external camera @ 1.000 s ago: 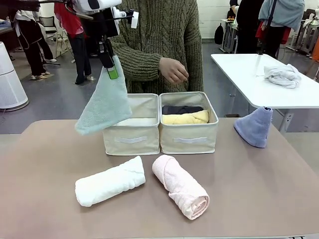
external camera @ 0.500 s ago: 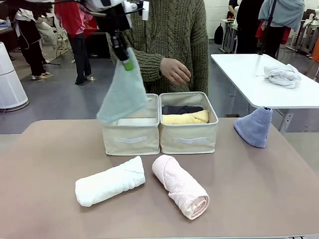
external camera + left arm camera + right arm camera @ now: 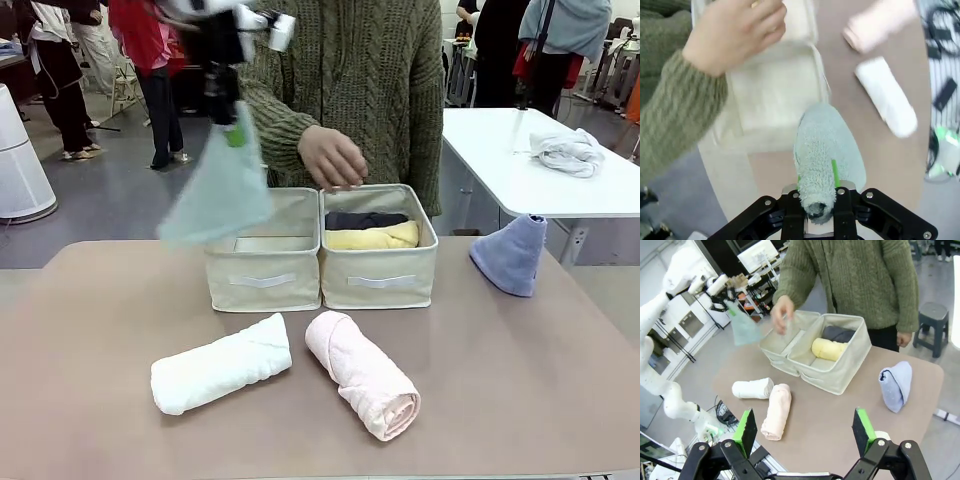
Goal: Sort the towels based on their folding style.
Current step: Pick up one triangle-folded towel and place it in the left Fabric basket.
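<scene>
Above the outer edge of the left box [image 3: 262, 275], your left gripper [image 3: 228, 125] is clamped on the tip of the pale green towel [image 3: 218, 190], which hangs loose below it. The person's hand [image 3: 332, 157] hovers over the boxes. In the right box [image 3: 378, 280] lie the yellow roll [image 3: 370, 237] and the dark grey roll [image 3: 365, 219]. The white roll [image 3: 220, 365] and the pink roll [image 3: 362, 373] lie on the table [image 3: 90, 330] in front, and the lavender-blue cone [image 3: 510, 255] stands far right. Your right gripper [image 3: 805, 427] is spread wide and holds nothing.
</scene>
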{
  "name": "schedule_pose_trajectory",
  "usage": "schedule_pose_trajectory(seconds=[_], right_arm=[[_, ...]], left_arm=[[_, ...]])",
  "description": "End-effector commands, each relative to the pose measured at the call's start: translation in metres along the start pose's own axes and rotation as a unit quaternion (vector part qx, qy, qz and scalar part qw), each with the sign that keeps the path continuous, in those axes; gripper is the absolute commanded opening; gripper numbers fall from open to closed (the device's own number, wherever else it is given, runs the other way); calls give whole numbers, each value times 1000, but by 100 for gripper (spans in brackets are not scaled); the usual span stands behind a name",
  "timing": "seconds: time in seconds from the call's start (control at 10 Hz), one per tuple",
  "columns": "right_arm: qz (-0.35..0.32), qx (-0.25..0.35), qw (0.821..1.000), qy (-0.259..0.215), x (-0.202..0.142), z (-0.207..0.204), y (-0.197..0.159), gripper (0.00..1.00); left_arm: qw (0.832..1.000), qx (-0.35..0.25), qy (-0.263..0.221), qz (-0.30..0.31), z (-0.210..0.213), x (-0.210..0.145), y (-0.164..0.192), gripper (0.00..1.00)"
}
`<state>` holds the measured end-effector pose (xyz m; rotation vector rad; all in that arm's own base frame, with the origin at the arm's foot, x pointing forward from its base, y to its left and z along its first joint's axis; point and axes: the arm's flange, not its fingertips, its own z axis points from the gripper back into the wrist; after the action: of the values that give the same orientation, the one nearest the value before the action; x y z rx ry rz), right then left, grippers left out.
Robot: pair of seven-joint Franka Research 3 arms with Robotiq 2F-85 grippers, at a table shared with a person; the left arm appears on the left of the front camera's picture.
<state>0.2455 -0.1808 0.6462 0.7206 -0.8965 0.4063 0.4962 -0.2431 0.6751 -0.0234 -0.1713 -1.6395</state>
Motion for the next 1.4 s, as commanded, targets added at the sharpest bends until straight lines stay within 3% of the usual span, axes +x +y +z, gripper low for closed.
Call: schedule_pose_trajectory(seconds=[0.0, 0.2, 0.4, 0.5, 0.8, 1.3], right_arm=[[4, 8, 1000, -3, 0, -2, 0, 100], [4, 8, 1000, -3, 0, -2, 0, 100], [4, 8, 1000, -3, 0, -2, 0, 100], [4, 8, 1000, -3, 0, -2, 0, 100], [4, 8, 1000, -3, 0, -2, 0, 100], [4, 8, 1000, -3, 0, -2, 0, 100]], left_arm=[[996, 81, 28, 12, 59, -122, -87, 17], [987, 114, 32, 105, 50, -161, -133, 17], [982, 132, 27, 135, 65, -187, -115, 17], [978, 139, 17, 153, 58, -195, -135, 17], [974, 133, 20, 180, 62, -207, -122, 17], [979, 128, 11, 160, 60, -205, -126, 17]])
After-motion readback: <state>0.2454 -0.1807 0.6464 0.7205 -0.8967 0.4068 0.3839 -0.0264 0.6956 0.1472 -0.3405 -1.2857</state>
